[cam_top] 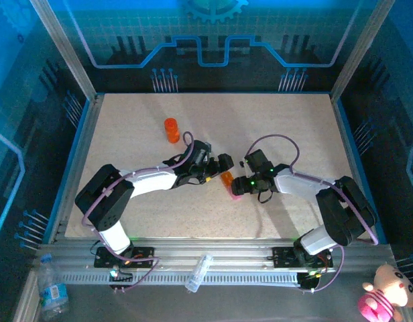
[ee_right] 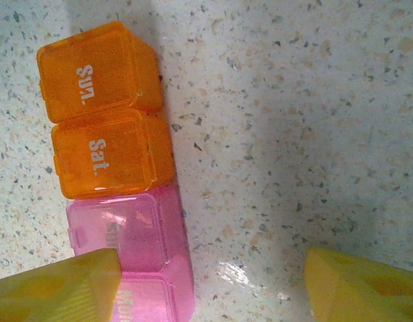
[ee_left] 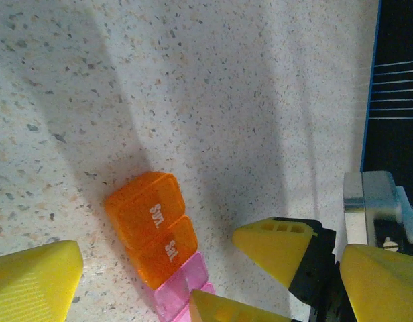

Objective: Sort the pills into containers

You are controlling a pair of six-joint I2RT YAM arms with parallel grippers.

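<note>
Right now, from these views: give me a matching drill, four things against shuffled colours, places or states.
Things:
1. Sun. compartment
2. third compartment, counting from Sun.
3. orange bottle
4. left gripper

Match with:
A. pink
B. open
C. orange, at the strip's end
D. alone on the table, beyond the arms

Pairs: 1-C, 2-A, 3-D, 4-B

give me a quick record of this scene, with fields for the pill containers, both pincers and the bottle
containers: one joined strip flat on the table; orange cells marked Sun. and Sat., pink cells next; visible lids shut
left pincer: open, over the strip, not gripping
right pincer: open, one finger over the pink end
orange bottle: farther back on the table, apart from both arms
</note>
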